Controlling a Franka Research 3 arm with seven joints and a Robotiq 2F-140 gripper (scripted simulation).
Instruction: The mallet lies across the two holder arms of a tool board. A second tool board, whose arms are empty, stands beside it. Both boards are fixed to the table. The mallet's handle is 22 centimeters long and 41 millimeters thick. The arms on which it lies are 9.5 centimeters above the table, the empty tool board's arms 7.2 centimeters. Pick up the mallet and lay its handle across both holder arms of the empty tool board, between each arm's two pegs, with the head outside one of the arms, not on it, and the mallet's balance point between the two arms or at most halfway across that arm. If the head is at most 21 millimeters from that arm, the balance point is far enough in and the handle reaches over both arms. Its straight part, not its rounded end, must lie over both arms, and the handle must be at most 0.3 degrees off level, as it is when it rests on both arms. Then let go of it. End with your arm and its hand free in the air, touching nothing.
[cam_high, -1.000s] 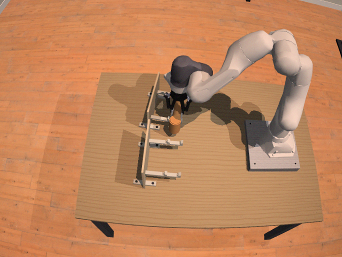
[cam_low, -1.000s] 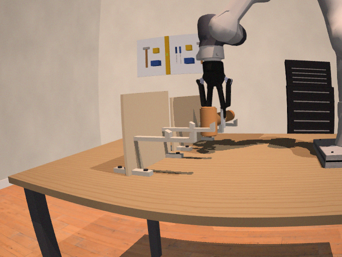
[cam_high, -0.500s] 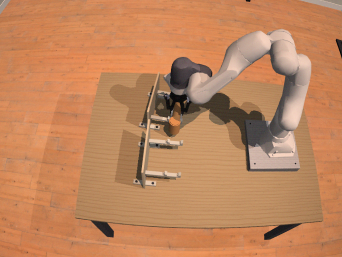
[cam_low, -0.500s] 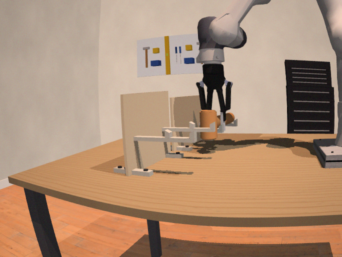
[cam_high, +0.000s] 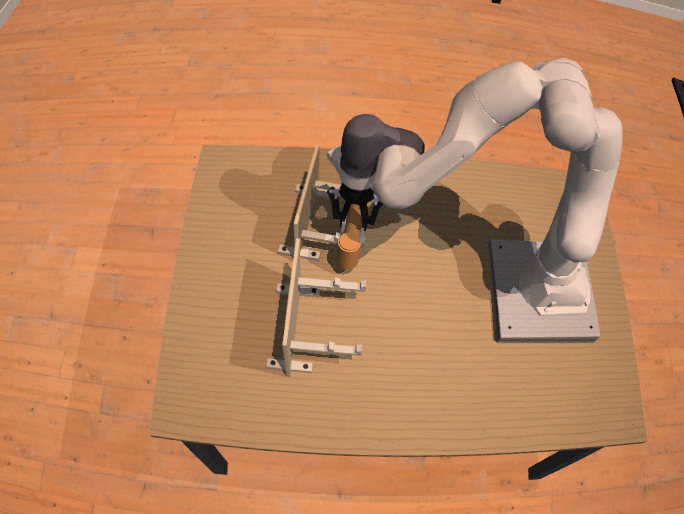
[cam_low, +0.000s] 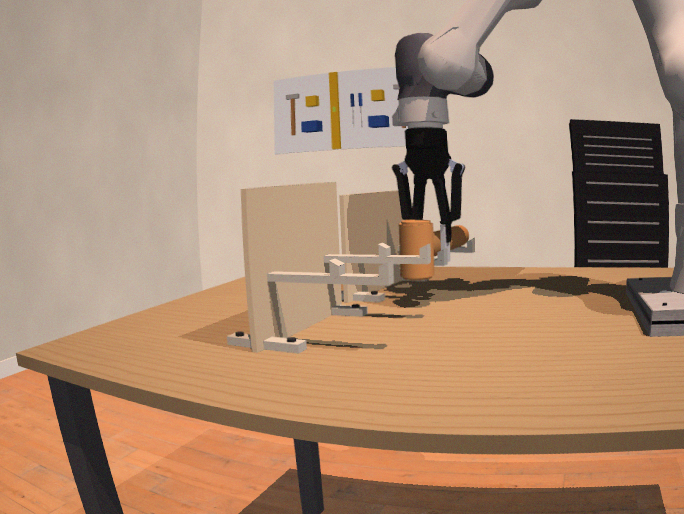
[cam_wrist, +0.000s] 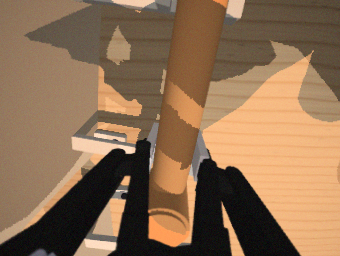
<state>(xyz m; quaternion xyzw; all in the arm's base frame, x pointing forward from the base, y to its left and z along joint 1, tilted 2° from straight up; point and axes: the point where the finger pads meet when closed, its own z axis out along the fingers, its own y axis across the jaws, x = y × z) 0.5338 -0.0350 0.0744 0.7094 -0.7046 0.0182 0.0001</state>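
Wood-plank flooring surrounds the tan surface (cam_high: 420, 397) in the top view. Two tool boards stand end to end toward its left edge, and the arm's base plate (cam_high: 587, 330) sits near the right edge. I see the mallet (cam_high: 348, 248) at the far board (cam_high: 306, 190), its head hanging outside the nearer arm of that pair. The near board (cam_high: 291, 309) has both holder arms (cam_high: 331, 285) bare.

Exterior view: a pale wall with a tool poster (cam_low: 337, 110) and a dark slatted panel (cam_low: 616, 198) closes the room behind the surface. The hand (cam_low: 430, 232) descends vertically and is closed on the handle just behind the thick cylindrical head (cam_low: 415, 248). I cannot tell from here whether the handle has left its arms.

Wrist view: the black fingers bracket the handle (cam_wrist: 185, 100) on both sides, closed partway and stopped by its thickness. I judge the mallet rigid and head-heavy, so a hold near the head, as here, should limit tipping. The smooth round handle could roll or slide between flat pads, which matters for a placement that must end almost perfectly level.
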